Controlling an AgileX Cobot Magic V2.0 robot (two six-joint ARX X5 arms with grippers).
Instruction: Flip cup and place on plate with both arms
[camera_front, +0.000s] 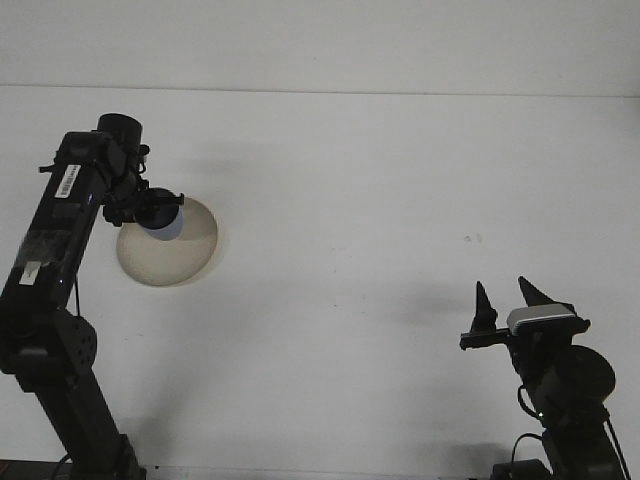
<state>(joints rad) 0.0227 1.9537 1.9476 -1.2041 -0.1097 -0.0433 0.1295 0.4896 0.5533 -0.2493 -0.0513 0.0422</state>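
While the left arm reaches out over the far-left part of the white table (380, 200), its left gripper (150, 208) hangs above the upper left portion of the plate (180, 255) with its fingers closed around the cup (163, 218), a small dark blue thing whose paler side faces the camera. From this angle it is hard to say whether the cup touches the plate or hovers just over it, or which way its mouth points. Placing looks to be the step in hand: the next move calls for lowering the cup squarely onto the plate, then letting go and lifting clear without tipping it. Well apart, at the lower right, the right gripper (506, 300) points forward, nearly level, its two fingers spread and holding nothing
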